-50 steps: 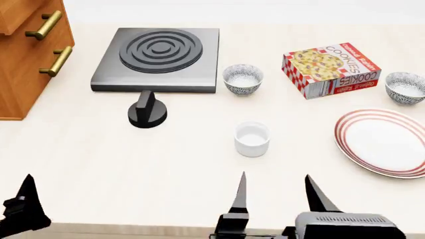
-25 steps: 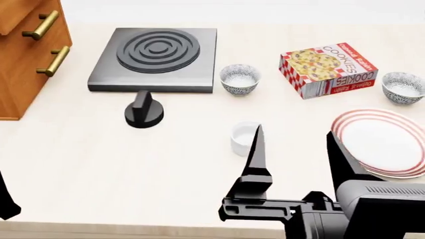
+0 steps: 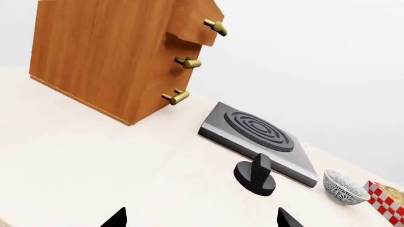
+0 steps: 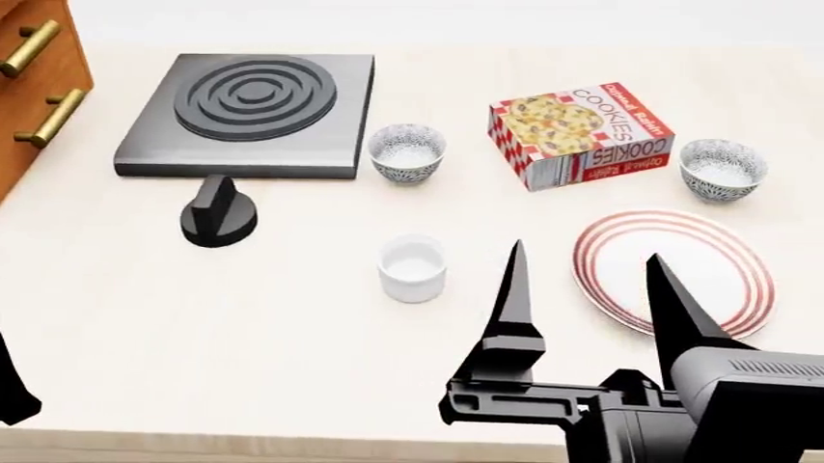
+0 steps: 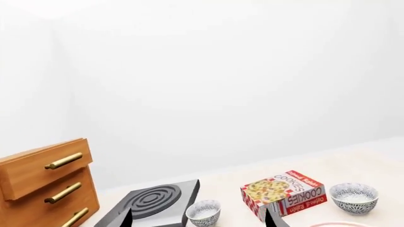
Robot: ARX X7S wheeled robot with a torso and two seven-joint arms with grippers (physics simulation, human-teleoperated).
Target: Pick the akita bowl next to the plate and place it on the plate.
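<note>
The akita bowl (image 4: 723, 169) stood just behind the plate (image 4: 603, 280), beside the cookie box (image 4: 580, 135). The right gripper (image 4: 586, 289), its fingers spread wide and empty, was the nearer one; the bowl lay ahead, to its right.

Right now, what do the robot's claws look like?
The right claw is all black: two long pointy fingers, like spikes, on a chunky black body with a ribbed, darker grey block. The left claw shows only one black pointed tip. No cables or markings show.
</note>
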